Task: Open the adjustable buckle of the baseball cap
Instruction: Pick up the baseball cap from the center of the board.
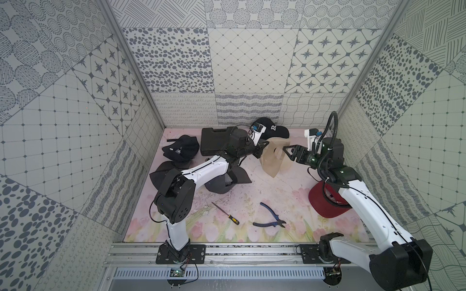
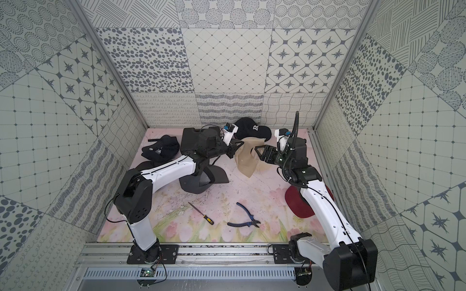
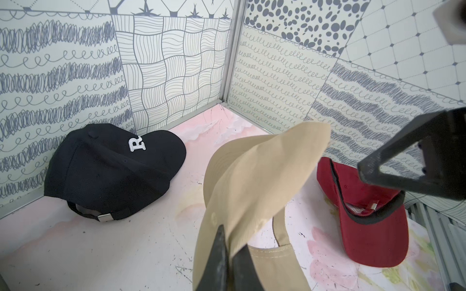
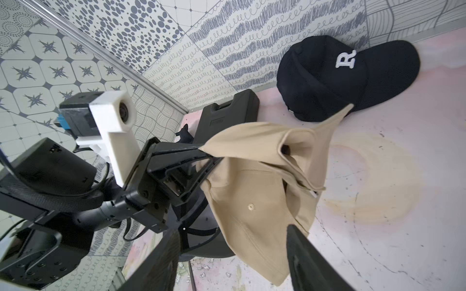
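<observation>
A tan baseball cap [image 1: 273, 158] [image 2: 245, 161] hangs crumpled in the air above the middle back of the mat. My left gripper [image 1: 267, 144] [image 3: 230, 239] is shut on a fold of its fabric [image 3: 252, 176]. My right gripper [image 1: 284, 148] [image 4: 232, 229] is open on the cap's other side, and its spread fingers are still short of the cap. A loose strap [image 3: 280, 226] dangles from the cap's back. A small pale metal piece [image 4: 313, 193] at the strap looks like the buckle.
A black cap with a white R [image 1: 271, 128] lies by the back wall next to a black case [image 1: 216, 141]. More dark caps [image 1: 181, 151] lie left, a red cap [image 1: 325, 201] right. A screwdriver [image 1: 227, 214] and pliers [image 1: 269, 216] lie in front.
</observation>
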Controlling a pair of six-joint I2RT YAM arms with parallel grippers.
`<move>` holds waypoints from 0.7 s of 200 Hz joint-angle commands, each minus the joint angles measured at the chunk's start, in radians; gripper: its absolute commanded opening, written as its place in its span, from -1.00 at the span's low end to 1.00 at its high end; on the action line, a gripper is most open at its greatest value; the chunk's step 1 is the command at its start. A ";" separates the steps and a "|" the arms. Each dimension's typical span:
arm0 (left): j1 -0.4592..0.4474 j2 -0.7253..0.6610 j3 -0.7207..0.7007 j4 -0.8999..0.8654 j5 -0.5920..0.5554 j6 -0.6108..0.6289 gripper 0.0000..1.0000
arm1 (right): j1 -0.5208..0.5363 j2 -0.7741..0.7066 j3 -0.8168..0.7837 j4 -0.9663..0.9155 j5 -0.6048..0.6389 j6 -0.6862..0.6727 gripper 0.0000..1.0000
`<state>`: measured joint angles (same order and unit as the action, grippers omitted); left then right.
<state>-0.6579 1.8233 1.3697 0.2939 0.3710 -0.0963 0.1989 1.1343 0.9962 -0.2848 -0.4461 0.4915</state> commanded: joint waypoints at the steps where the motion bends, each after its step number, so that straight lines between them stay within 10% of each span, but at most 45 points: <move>1: -0.002 -0.012 0.041 -0.133 -0.022 -0.081 -1.00 | -0.029 0.021 -0.018 -0.092 -0.010 -0.175 0.25; 47: 0.006 -0.023 0.101 -0.265 0.034 -0.131 -1.00 | -0.082 0.081 -0.083 0.000 -0.090 -0.205 -0.08; 117: 0.027 -0.039 0.137 -0.353 0.126 -0.173 -1.00 | -0.089 0.181 -0.149 0.234 -0.273 -0.161 -0.03; 140: 0.032 -0.043 0.127 -0.342 0.125 -0.190 -1.00 | -0.092 0.210 -0.147 0.282 -0.322 -0.137 -0.42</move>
<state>-0.6422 1.7992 1.4891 -0.0238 0.4294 -0.2329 0.1150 1.3190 0.8482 -0.1333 -0.6796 0.3428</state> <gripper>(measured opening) 0.060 0.381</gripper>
